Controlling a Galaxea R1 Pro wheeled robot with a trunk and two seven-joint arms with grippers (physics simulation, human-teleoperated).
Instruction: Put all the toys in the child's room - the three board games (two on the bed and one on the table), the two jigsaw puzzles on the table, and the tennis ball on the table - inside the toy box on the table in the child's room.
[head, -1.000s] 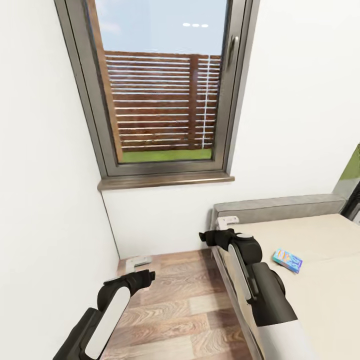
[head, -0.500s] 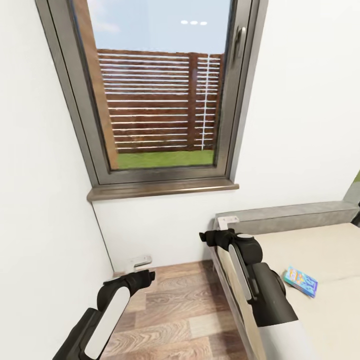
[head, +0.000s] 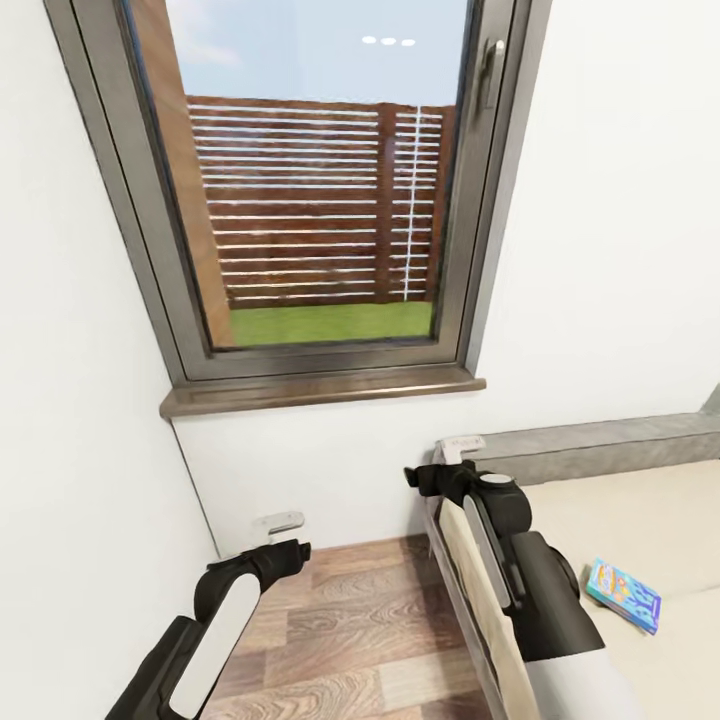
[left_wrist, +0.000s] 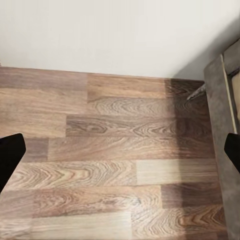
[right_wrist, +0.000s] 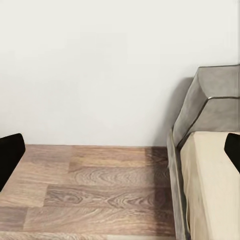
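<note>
You faced the window (head: 320, 200); both hands, left hand (head: 278, 524) and right hand (head: 458, 447), hung released and empty. Judged best: turn toward the board game (head: 624, 594) on the bed (head: 610, 500).

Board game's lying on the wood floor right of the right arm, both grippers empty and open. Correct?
Not quite. The board game lies on the bed, not the floor; the head view shows it on the beige mattress right of the right arm. The rest holds: in the wrist views the left gripper and right gripper are open with nothing between their fingers.
</note>
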